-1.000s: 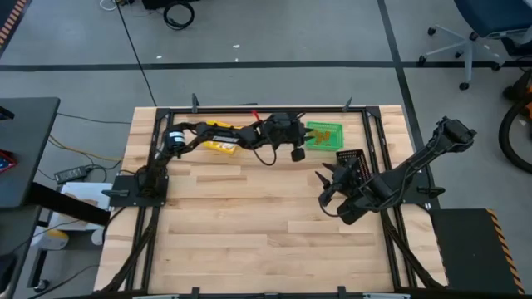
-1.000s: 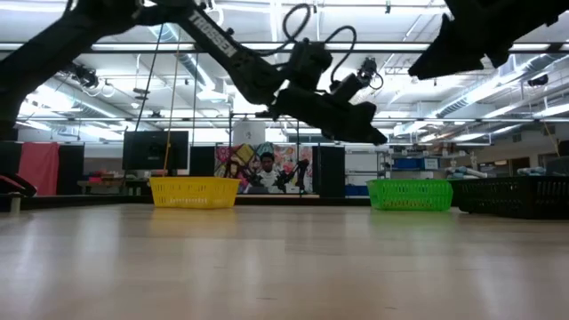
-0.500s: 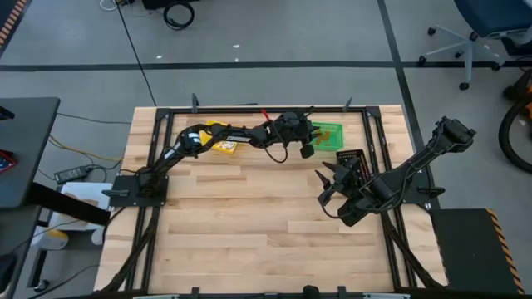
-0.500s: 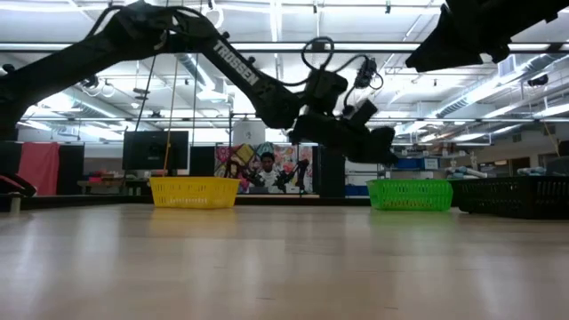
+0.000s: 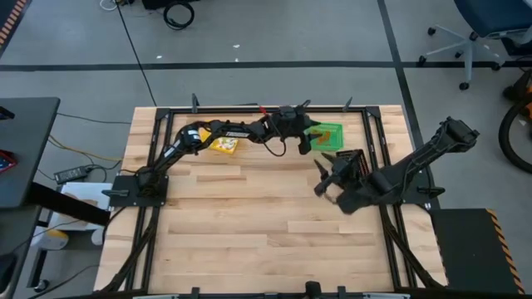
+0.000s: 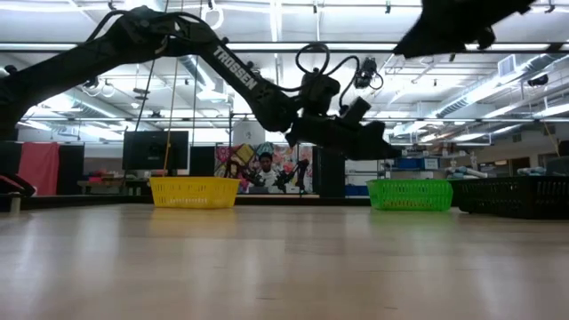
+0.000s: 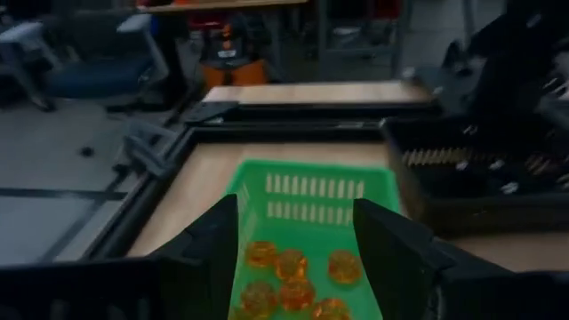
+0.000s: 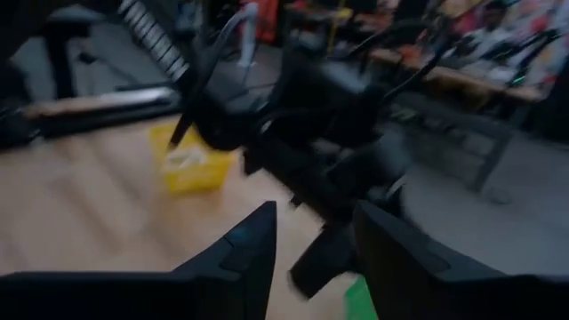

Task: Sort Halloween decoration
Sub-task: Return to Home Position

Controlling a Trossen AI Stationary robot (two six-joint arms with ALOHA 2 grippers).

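While the left claw (image 7: 296, 215) is held open at the green bin's (image 7: 311, 187) edge, orange pumpkins (image 7: 289, 265) inside, the right claw (image 5: 321, 178) is spread empty above open desk (image 5: 249, 224).

The table (image 5: 249, 224) under me is showing pale wood planks, smooth and softly gleaming under the lights, and its frame (image 5: 179, 110) is looking like matt black metal. The green bin (image 7: 307, 187) is reading as slotted moulded plastic, and so are the yellow bin (image 6: 194, 192) and the black bin (image 7: 480, 169). The orange trinkets (image 7: 289, 265) are glinting, glossy. My left gripper (image 7: 298, 213) is showing matt dark fingers.
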